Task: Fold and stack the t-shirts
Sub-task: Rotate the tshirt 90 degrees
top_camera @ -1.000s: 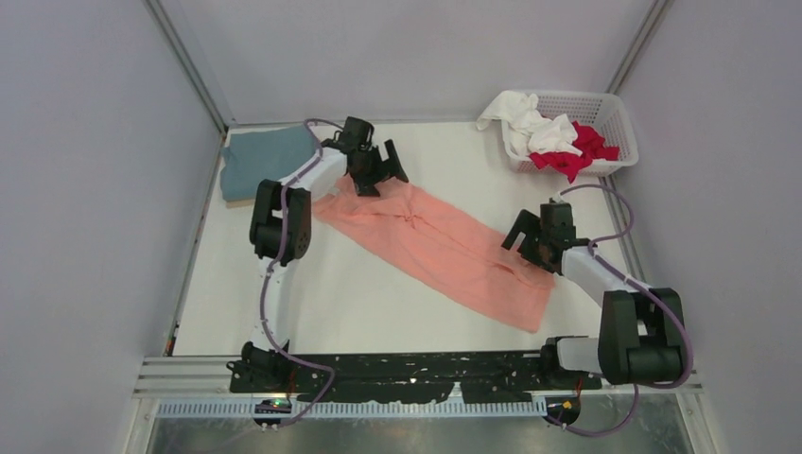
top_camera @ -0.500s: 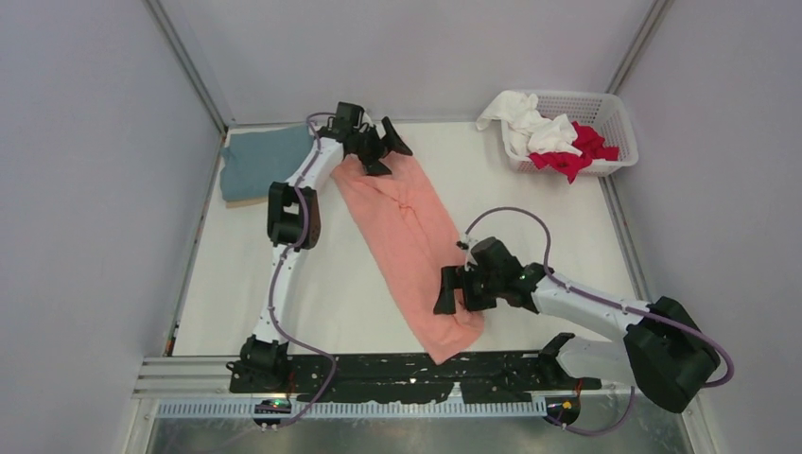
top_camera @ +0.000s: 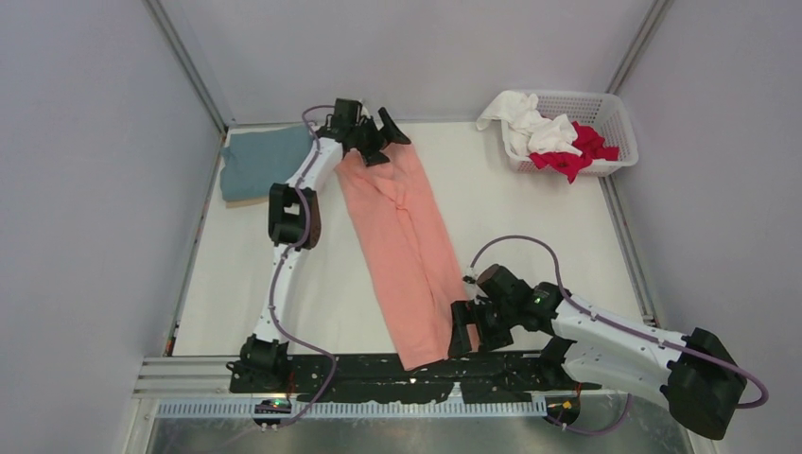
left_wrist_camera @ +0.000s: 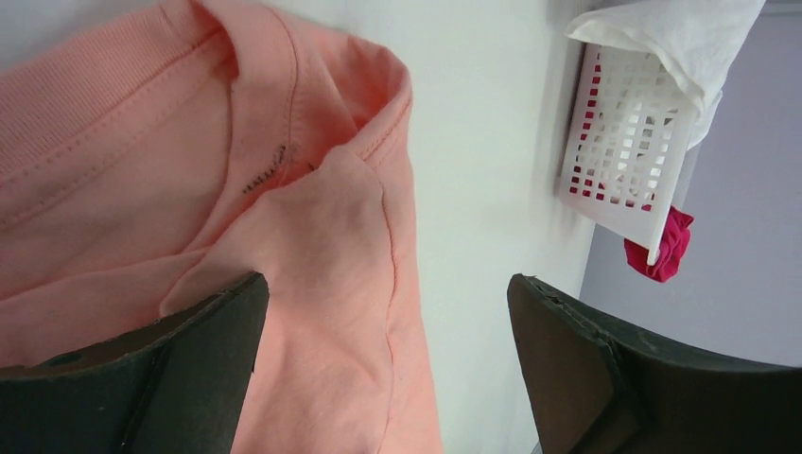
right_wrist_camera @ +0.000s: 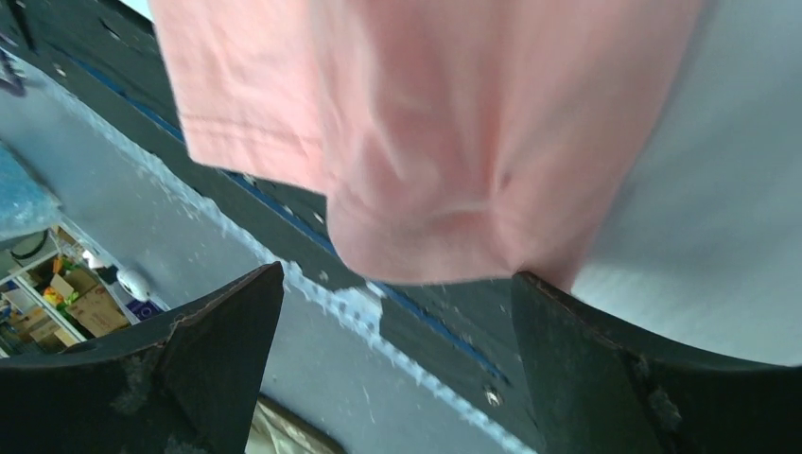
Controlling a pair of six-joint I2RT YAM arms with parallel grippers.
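The salmon-pink t-shirt (top_camera: 402, 246) lies stretched in a long, narrow strip down the middle of the white bench (top_camera: 530, 218). Its collar end is at the far side and its hem end reaches the near edge, where it overlaps the black mounting rail (top_camera: 331, 364).

My left pincer (top_camera: 386, 144) hovers at the collar end with its jaws spread wide and nothing in them. From the left wrist, the neckline and a folded shoulder of the salmon-pink t-shirt (left_wrist_camera: 142, 189) sit above and to the left of the gap of my left pincer (left_wrist_camera: 388, 284).

My right pincer (top_camera: 461, 333) is low at the hem end, just beside the strip's right edge, equally wide open and empty. From the right wrist, a rounded bulge of the salmon-pink t-shirt (right_wrist_camera: 426, 123) sits just ahead of the gap of my right pincer (right_wrist_camera: 397, 274).

A dusty teal-blue t-shirt (top_camera: 260, 161) lies folded flat at the far left corner of the bench, well apart from the pink strip. At the far right, a white lattice basket (top_camera: 615, 118) holds crumpled white t-shirts (top_camera: 525, 123), one draped over its rim, and a red t-shirt (top_camera: 572, 151).
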